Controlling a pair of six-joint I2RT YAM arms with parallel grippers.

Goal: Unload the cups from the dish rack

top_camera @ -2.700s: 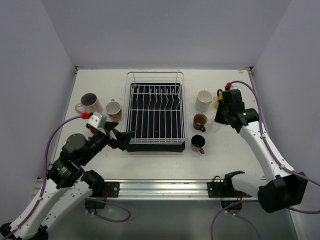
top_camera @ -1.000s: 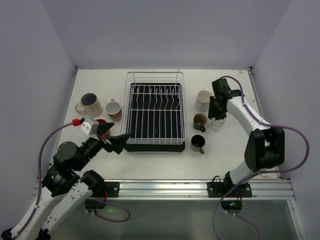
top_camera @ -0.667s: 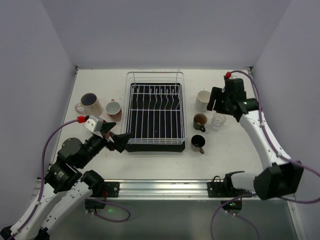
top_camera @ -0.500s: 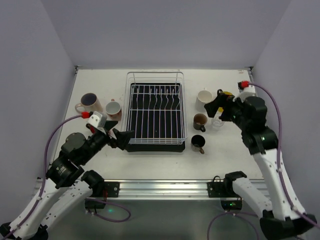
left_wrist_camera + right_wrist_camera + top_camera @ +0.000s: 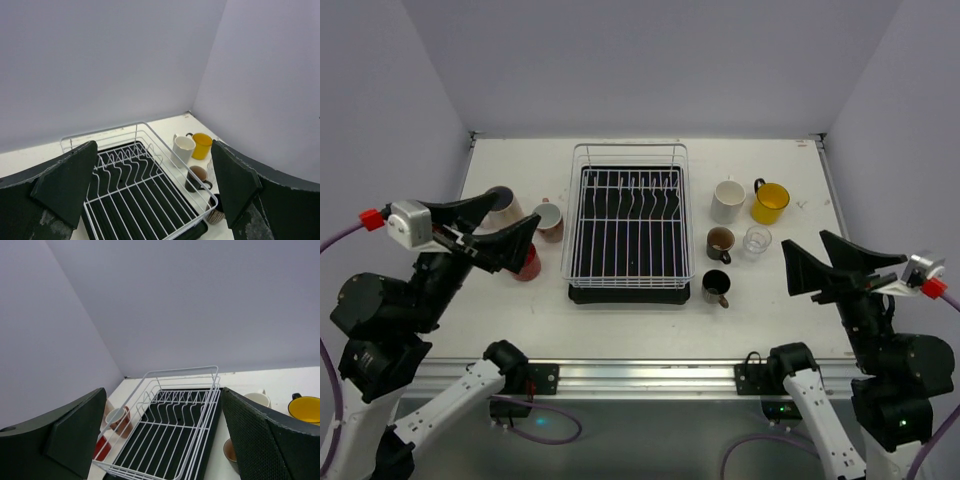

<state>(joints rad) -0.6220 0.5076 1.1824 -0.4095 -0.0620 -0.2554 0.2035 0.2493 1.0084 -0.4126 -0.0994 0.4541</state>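
The dish rack [image 5: 688,215] stands mid-table with no cup in it, and shows the same way in the left wrist view [image 5: 150,212] and the right wrist view [image 5: 170,455]. To its right stand a white mug [image 5: 727,201], a yellow mug [image 5: 770,203], a brown mug [image 5: 720,242], a clear glass [image 5: 756,240] and a dark cup [image 5: 716,287]. To its left are a pinkish cup [image 5: 548,220] and a red cup [image 5: 527,262]; another mug [image 5: 501,203] is mostly hidden. My left gripper [image 5: 523,206] and right gripper [image 5: 805,257] are raised high, open and holding nothing.
Grey walls close in the table on the left, back and right. The arms' mounting rail [image 5: 650,377] runs along the near edge. In the wrist views the open fingers [image 5: 65,185] [image 5: 255,435] frame the rack from above.
My right gripper opened over the clear glass, left it standing on the table and drew back to the near right. Both arms rose high; the left gripper stayed open.
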